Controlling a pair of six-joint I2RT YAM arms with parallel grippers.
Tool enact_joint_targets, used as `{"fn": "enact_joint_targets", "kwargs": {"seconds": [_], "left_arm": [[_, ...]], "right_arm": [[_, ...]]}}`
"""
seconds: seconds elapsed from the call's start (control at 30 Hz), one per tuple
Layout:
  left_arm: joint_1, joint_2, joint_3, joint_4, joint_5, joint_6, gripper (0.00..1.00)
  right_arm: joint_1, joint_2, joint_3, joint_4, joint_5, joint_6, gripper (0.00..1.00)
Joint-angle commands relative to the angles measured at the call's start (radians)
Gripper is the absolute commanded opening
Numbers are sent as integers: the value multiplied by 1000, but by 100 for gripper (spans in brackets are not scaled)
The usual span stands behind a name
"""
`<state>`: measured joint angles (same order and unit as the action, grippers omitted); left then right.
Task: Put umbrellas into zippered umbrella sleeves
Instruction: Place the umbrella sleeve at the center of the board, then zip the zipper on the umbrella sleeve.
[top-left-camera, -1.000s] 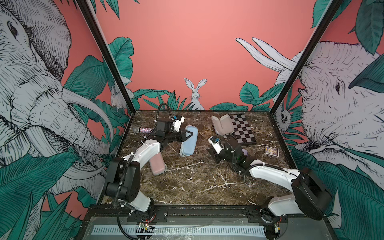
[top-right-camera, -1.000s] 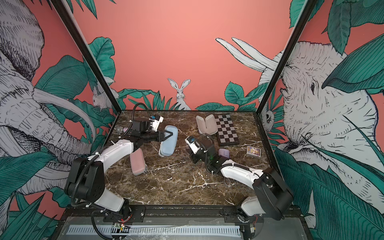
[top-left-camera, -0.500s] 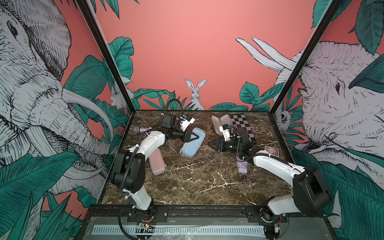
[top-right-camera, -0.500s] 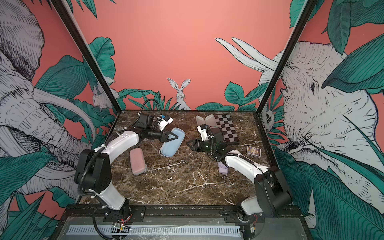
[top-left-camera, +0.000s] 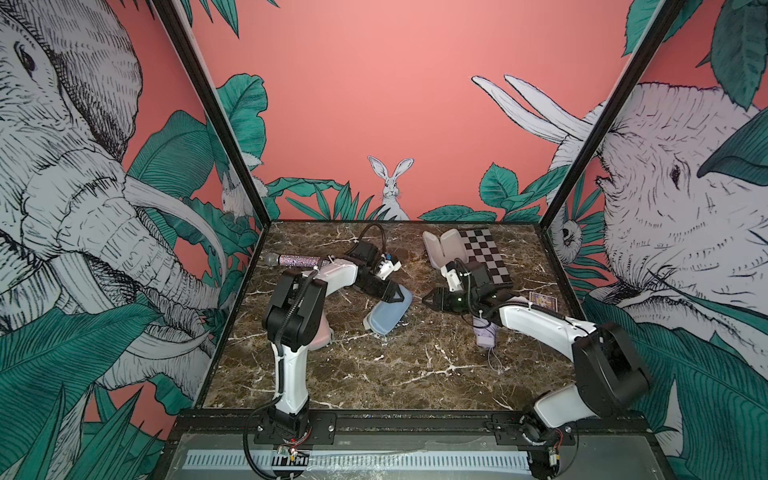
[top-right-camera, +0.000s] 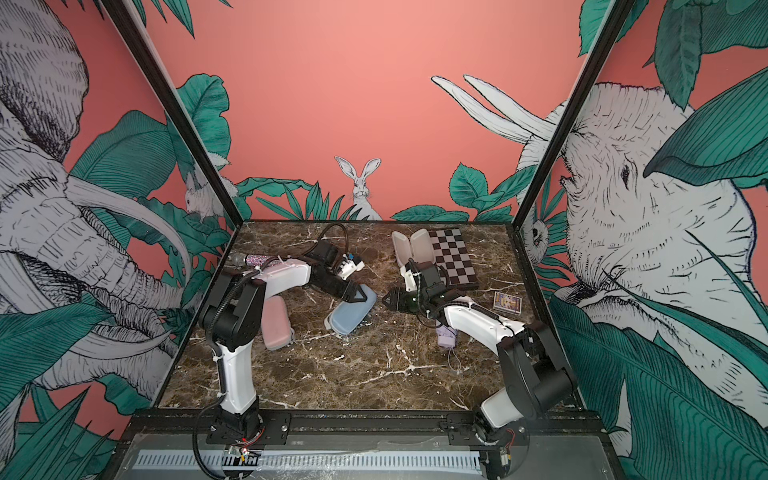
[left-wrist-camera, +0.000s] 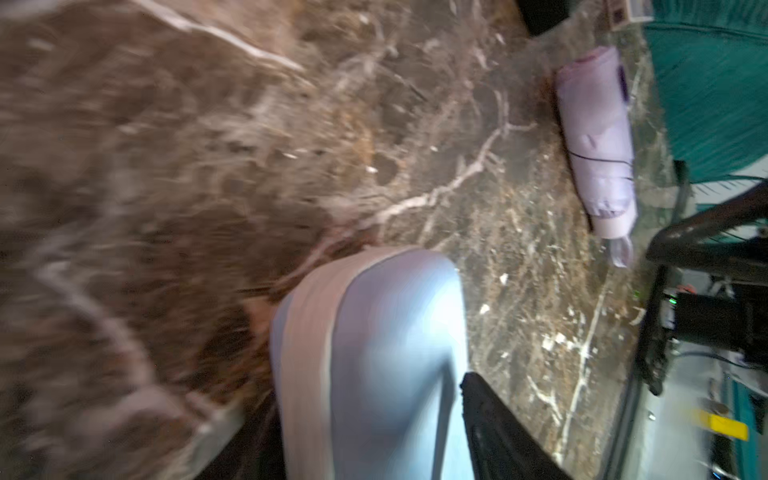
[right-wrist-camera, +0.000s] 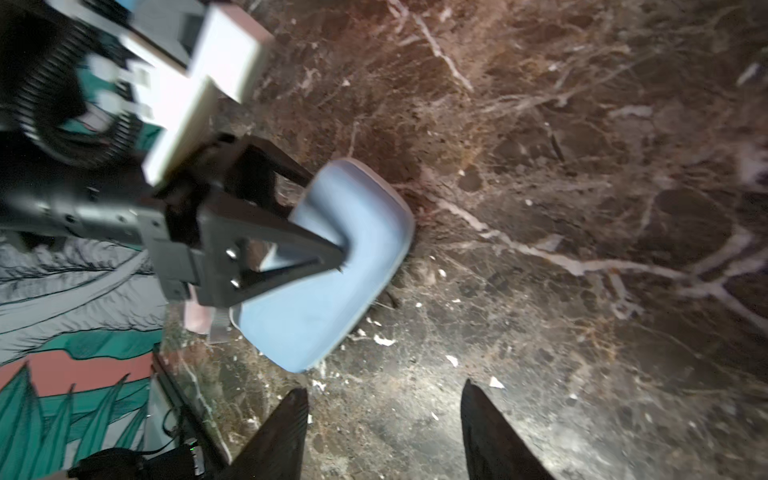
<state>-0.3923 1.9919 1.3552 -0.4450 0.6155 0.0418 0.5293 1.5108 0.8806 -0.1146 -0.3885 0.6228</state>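
The blue sleeve (top-left-camera: 388, 318) (top-right-camera: 351, 318) lies slanted on the marble at mid-table, a pale zip band along its edge (left-wrist-camera: 307, 332). My left gripper (top-left-camera: 399, 297) (right-wrist-camera: 326, 218) stands open, its fingers on either side of the sleeve's far end (right-wrist-camera: 349, 195). My right gripper (top-left-camera: 428, 300) (right-wrist-camera: 383, 386) is open and empty, pointing at the blue sleeve from the right, a short gap away. The lilac umbrella (top-left-camera: 486, 334) (left-wrist-camera: 594, 141) lies beneath my right forearm. A pink sleeve (top-right-camera: 274, 324) lies shut beside the left arm. Another sleeve (top-left-camera: 442, 249) stands open at the back, pale inside.
A checkered board (top-left-camera: 486, 259) lies at the back right beside the open sleeve. A glittery microphone (top-left-camera: 295, 260) rests by the left wall. A small card box (top-right-camera: 508, 301) sits near the right wall. Bare marble (top-left-camera: 395, 374) stretches toward the front edge.
My left gripper's jaws have widened and the blue sleeve has come down onto the table. My right gripper has opened and swung toward the sleeve, leaving the lilac umbrella lying behind it.
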Motion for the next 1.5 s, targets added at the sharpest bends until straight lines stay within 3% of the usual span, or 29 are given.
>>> {"fn": "enact_joint_targets", "kwargs": {"seconds": [0.0, 0.1, 0.27, 0.37, 0.43, 0.6, 0.73, 0.97, 1.47], "left_arm": [[46, -140, -13, 2, -90, -58, 75], [48, -232, -85, -7, -130, -84, 76], [29, -336, -240, 76, -186, -146, 69], [1, -369, -254, 133, -238, -152, 62], [-3, -388, -237, 171, -214, -182, 57], [-4, -335, -311, 495, -5, -389, 24], [-11, -244, -318, 545, 73, -456, 8], [-11, -209, -393, 563, 58, -457, 0], [-14, -173, -550, 630, -41, -479, 0]], "right_arm": [[34, 5, 8, -117, 128, -172, 57], [81, -10, -26, -116, 155, -310, 57], [177, 55, -19, -15, 154, -534, 56], [200, 155, 35, 34, 115, -602, 54], [205, 199, 53, 102, 94, -598, 51], [213, 283, 18, 357, 86, -589, 48], [217, 342, 13, 474, 104, -567, 47], [225, 405, 26, 547, 157, -590, 43], [255, 468, 37, 633, 186, -577, 31]]}}
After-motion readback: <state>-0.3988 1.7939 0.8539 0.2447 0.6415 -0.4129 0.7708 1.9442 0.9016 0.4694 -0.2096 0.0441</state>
